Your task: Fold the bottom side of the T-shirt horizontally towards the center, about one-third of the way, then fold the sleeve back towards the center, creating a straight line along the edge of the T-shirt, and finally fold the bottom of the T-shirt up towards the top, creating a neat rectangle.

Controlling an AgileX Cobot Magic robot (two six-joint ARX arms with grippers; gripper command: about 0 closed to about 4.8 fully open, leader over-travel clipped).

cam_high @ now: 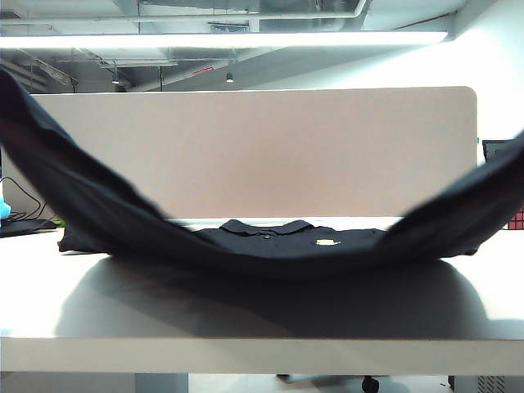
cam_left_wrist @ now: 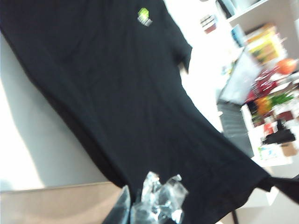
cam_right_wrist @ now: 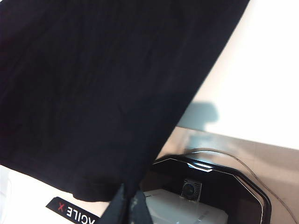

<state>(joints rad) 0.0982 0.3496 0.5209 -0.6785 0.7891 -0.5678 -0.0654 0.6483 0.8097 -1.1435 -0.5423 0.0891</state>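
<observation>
The black T-shirt (cam_high: 270, 250) lies with its collar (cam_high: 266, 227) and pale yellow chest mark (cam_high: 327, 241) at the far side of the white table (cam_high: 246, 315). Its lower part is lifted off the table and sags in a wide arc that runs out of the exterior view at both upper corners. Neither gripper shows in that view. In the left wrist view my left gripper (cam_left_wrist: 140, 207) is shut on the black fabric (cam_left_wrist: 117, 93) near a lower corner. My right gripper (cam_right_wrist: 127, 206) is shut on the bottom of the T-shirt (cam_right_wrist: 60, 179) at the other corner.
A beige partition (cam_high: 262, 147) stands behind the table. A blue object and cables (cam_high: 16, 214) lie at the far left. Cluttered shelves (cam_left_wrist: 271, 88) appear in the left wrist view. The robot's base with a camera (cam_right_wrist: 191, 189) sits below the right gripper.
</observation>
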